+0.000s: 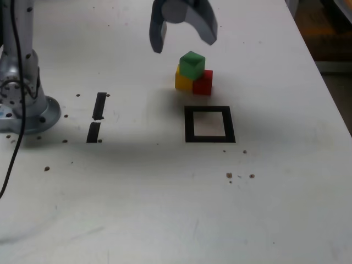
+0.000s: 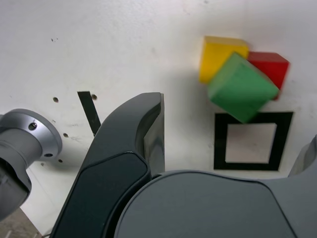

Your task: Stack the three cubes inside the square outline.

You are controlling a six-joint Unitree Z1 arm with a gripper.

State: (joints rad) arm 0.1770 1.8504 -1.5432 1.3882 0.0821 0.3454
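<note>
- Jaws (image 1: 184,46) wide apart, cut off at exterior view's far edge
- Green cube (image 1: 192,66) askew atop yellow cube (image 1: 183,82) and red cube (image 1: 203,83), partly hiding both
- Just to far side of square outline (image 1: 190,125)

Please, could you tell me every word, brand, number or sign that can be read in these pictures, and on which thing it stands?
No text, brand, number or sign can be read on the cubes, the square outline, the gripper or the tabletop.
</note>
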